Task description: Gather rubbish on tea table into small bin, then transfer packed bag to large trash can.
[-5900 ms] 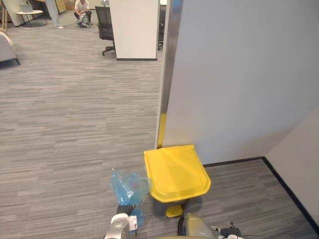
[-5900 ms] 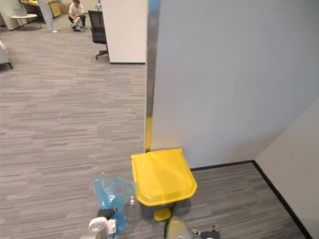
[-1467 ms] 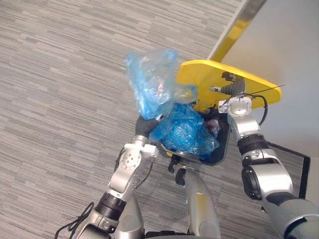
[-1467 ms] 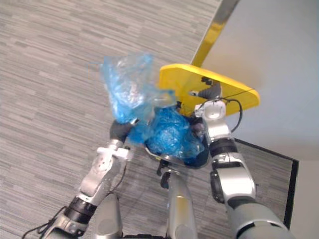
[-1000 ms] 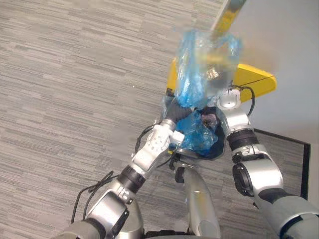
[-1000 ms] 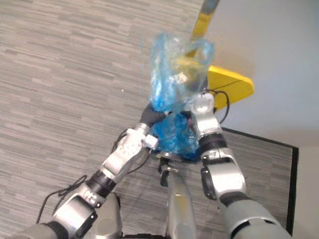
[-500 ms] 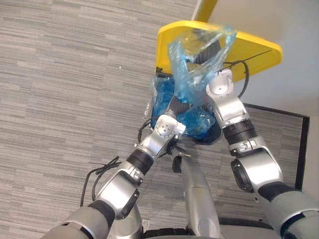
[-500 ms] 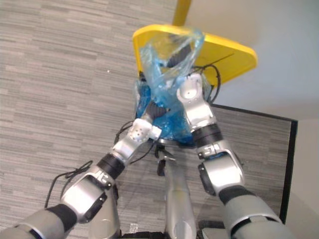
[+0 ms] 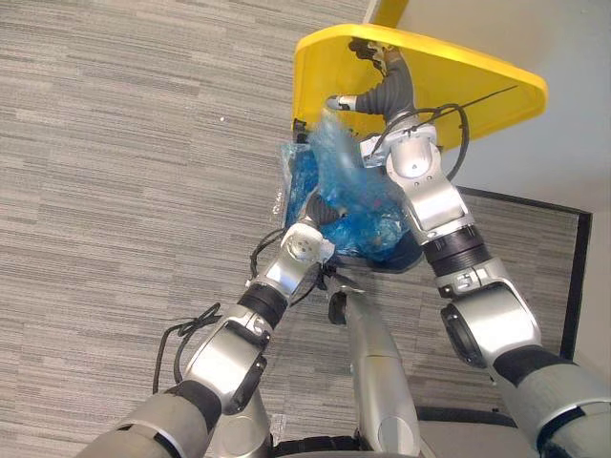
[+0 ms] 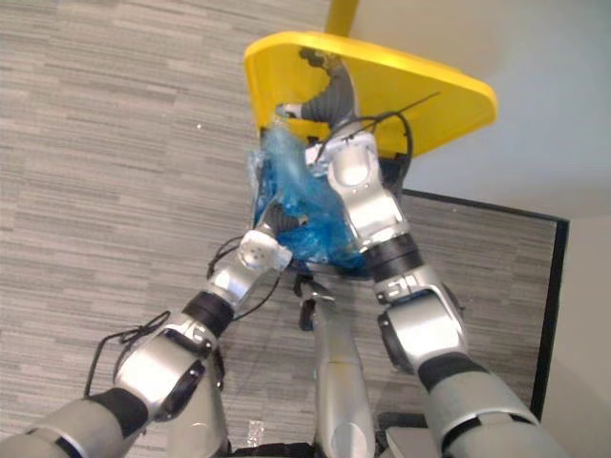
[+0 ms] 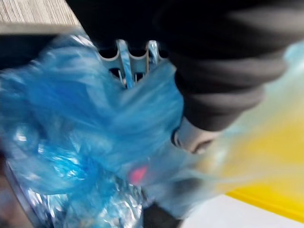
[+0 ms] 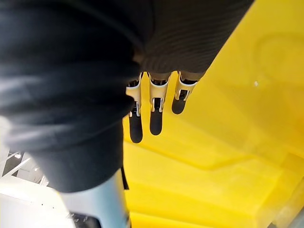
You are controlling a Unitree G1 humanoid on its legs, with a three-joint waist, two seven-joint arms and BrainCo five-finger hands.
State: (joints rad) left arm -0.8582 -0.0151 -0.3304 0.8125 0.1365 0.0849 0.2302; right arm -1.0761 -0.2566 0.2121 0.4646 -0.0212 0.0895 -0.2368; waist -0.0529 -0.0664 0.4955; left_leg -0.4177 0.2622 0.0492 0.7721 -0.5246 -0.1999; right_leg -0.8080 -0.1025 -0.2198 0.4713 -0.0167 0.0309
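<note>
The large trash can (image 9: 409, 260) stands in front of me with its yellow lid (image 9: 468, 81) tipped up. My right hand (image 9: 385, 91) is open, its straight fingers (image 12: 154, 114) flat against the lid's underside (image 12: 228, 133), holding it raised. The packed blue bag (image 9: 339, 176) sags in the can's mouth on top of the blue liner. My left hand (image 9: 318, 208) sits at the can's near rim, right under the bag. Its fingers (image 11: 124, 59) reach out straight into the blue plastic (image 11: 71, 123), not curled round it.
Grey carpet spreads to the left of the can. A pale wall with black skirting (image 9: 573, 277) runs behind and to the right. A yellow strip (image 9: 387, 10) on the wall's corner rises just beyond the lid.
The bag, held high over the can before, has dropped into its mouth. My left hand has come down to the rim and its fingers have let go. The right hand still props the lid.
</note>
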